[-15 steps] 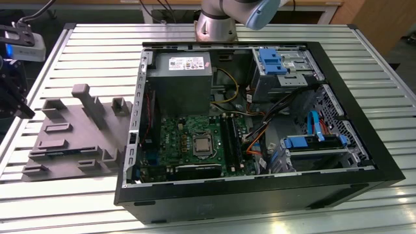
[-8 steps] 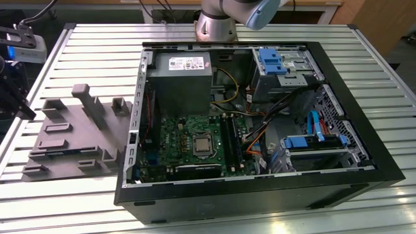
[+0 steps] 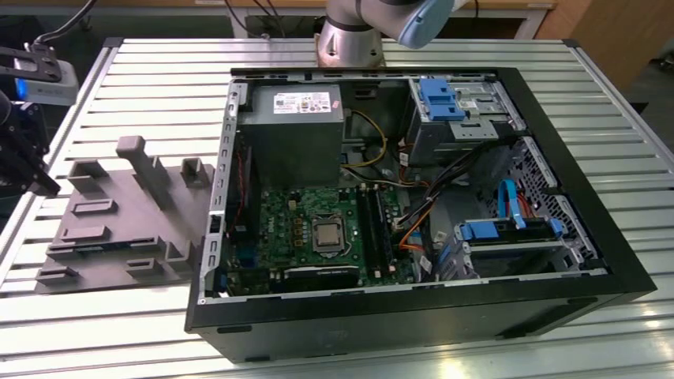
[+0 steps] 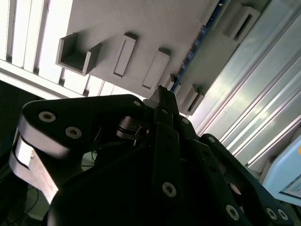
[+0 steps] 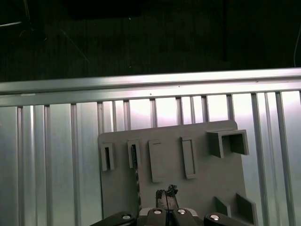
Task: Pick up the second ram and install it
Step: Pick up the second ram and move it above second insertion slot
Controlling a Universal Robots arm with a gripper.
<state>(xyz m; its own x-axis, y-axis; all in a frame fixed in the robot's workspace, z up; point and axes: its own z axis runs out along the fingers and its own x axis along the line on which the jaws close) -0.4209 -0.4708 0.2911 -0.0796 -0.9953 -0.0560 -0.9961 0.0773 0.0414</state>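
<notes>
Second ram (image 5: 137,186) stands on its thin edge in the grey plastic holder block (image 5: 207,188), a dark strip running out from one of the block's narrow slots. In the second wrist view the stick (image 4: 196,44) is a slim bluish line crossing that block (image 4: 141,19). From the exterior view I can't pick it out on the block (image 3: 116,229).

The gripper (image 5: 166,193) hovers over the block near the stick, not touching it. In both wrist views its fingertips sit pressed together with nothing between them; the second wrist view looks along the gripper (image 4: 162,96) from behind. In the exterior view the gripper (image 3: 44,188) hangs at the exterior view's left edge.

The block lies on a slatted aluminium table (image 3: 158,63), just beside the open computer case (image 3: 400,328), with bare slats on its other sides. Inside the case are a green motherboard (image 3: 305,213) with long black memory slots (image 3: 374,229), a grey power supply (image 3: 290,134), blue drive caddies (image 3: 443,99) and loose cables.
</notes>
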